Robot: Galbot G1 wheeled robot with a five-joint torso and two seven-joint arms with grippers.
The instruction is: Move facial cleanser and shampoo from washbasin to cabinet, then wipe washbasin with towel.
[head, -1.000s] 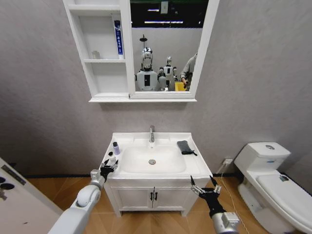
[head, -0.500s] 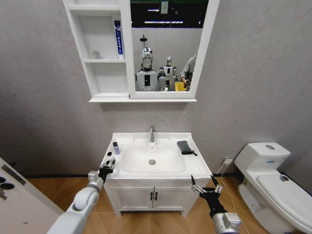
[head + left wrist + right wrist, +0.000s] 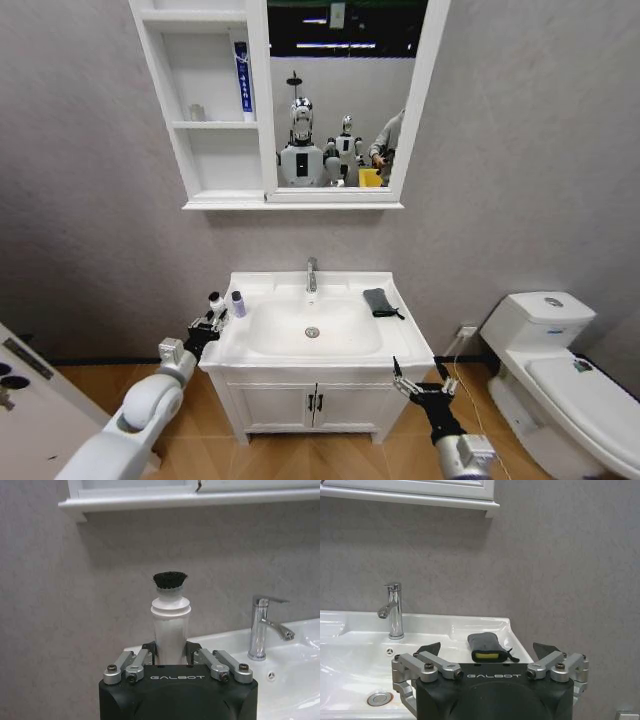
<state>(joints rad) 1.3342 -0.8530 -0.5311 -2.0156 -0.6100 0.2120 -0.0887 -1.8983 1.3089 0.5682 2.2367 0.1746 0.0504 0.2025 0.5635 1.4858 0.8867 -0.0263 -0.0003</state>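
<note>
Left arm reaching up from lower left of the head view, left gripper (image 3: 211,318) closed on a held item, right gripper (image 3: 424,385) held low at lower right, fingers spread.

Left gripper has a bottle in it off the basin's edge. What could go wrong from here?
The left gripper pinches the white bottle only low on its body, so it might tilt or slip on the lift to the cabinet. The small bottle on the washbasin rim stands close by and could get clipped.
</note>
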